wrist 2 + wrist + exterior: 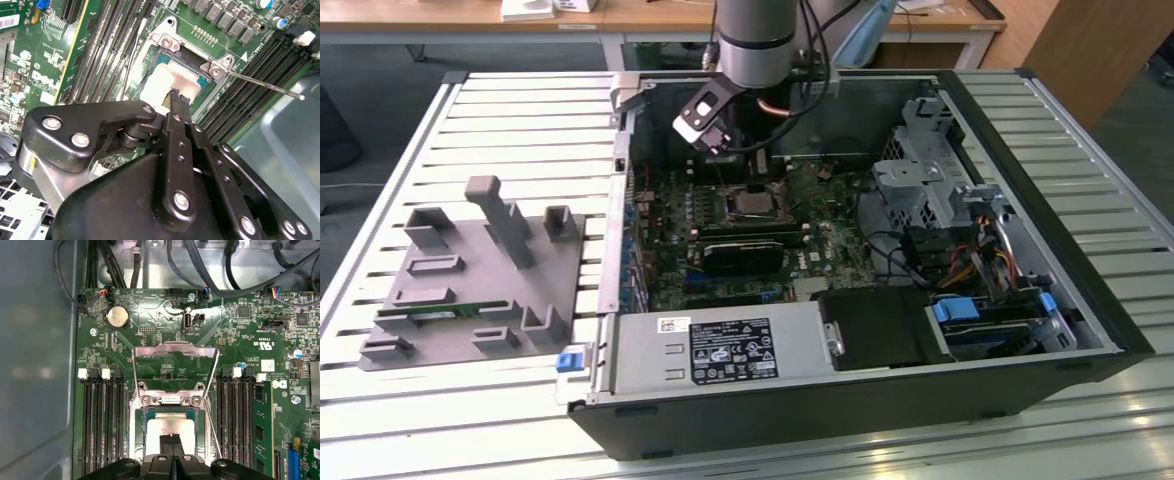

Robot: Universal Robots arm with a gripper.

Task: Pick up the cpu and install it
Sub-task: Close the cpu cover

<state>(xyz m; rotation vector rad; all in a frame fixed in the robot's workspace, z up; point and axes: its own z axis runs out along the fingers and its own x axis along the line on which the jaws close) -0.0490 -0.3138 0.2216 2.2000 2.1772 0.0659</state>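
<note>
Now the clenched gripper seemingly rests atop the seated cpu

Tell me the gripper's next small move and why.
Probably a short straight lift off the cpu. In the first wrist view it lies flat inside the socket, the gripper has its fingers shut together over the metal top, and the hinged load plate stands open.

Exterior view: I see an open case on a slatted table. The power supply lies along the near wall, with the drive cage toward the exterior view's right. A grey fixture stands apart on the exterior view's left. First wrist view: motherboard with coin cell.
</note>
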